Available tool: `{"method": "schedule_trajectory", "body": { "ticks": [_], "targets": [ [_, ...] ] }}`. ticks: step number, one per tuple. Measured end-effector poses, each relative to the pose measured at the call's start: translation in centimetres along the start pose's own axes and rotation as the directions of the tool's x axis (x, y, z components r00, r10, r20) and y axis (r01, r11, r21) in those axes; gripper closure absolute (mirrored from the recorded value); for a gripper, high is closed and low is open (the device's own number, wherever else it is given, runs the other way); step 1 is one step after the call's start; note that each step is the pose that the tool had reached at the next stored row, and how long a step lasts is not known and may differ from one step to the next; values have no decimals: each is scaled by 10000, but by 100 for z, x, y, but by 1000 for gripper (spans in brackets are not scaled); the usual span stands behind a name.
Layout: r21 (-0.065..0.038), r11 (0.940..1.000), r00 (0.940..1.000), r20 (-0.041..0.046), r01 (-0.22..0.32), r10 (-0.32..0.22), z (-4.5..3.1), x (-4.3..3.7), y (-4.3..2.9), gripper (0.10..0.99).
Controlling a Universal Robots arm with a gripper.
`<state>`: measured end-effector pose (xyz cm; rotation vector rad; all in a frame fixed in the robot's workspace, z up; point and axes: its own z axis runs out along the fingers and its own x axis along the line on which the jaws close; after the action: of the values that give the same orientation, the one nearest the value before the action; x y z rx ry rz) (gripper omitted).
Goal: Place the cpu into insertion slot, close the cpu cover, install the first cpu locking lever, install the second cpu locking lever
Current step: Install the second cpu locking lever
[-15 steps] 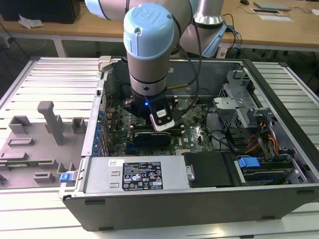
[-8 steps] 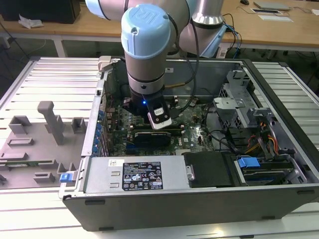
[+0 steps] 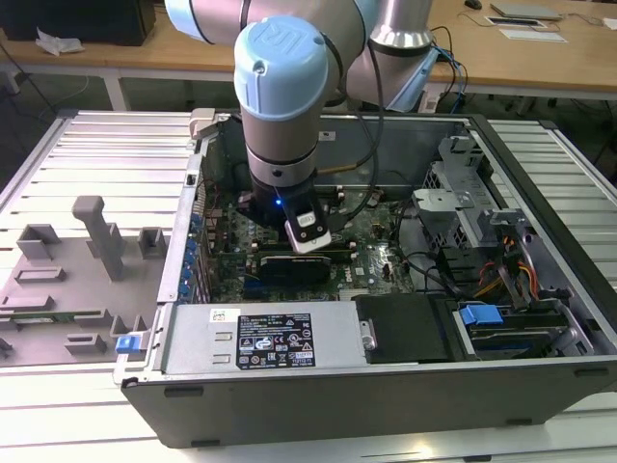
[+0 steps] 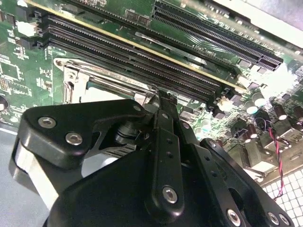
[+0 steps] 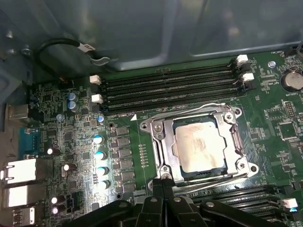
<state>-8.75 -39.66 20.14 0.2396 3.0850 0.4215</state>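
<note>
- My gripper [image 5: 163,182] hangs inside the open computer case [image 3: 540,289], just above the motherboard [image 5: 265,109].
- In the first wrist view, the cpu [image 5: 202,146] lies in the insertion slot [image 5: 163,151] just beyond my fingertips, the cpu cover [image 5: 161,124] framing it.
- The memory slots [image 5: 170,87] lie beyond the socket, farther from me.

Not much here I can actually read, tbh. There's a big black label [image 3: 275,340] with white print and little marks on the grey metal box [image 3: 193,345] at the case front, plus a small white sticker [image 3: 224,314] beside it. A white tag [image 5: 85,46] sits on a cable loop [image 5: 47,52]. Tiny white lettering dots the green board [image 5: 272,116], and the cpu [image 5: 201,142] has faint markings, all too small to make out.
</note>
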Motion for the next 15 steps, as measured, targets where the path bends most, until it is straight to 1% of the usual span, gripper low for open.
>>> {"method": "schedule_trajectory", "body": {
  "ticks": [4,9,12,15],
  "targets": [
    [-2,10000,10000,1,1,-1,31,4,-3,980],
    [0,10000,10000,0,1,-1,33,5,-2,980],
    [0,10000,10000,0,1,-1,45,10,23,980],
    [4,10000,10000,0,2,-2,44,10,23,980]
  ]
}}
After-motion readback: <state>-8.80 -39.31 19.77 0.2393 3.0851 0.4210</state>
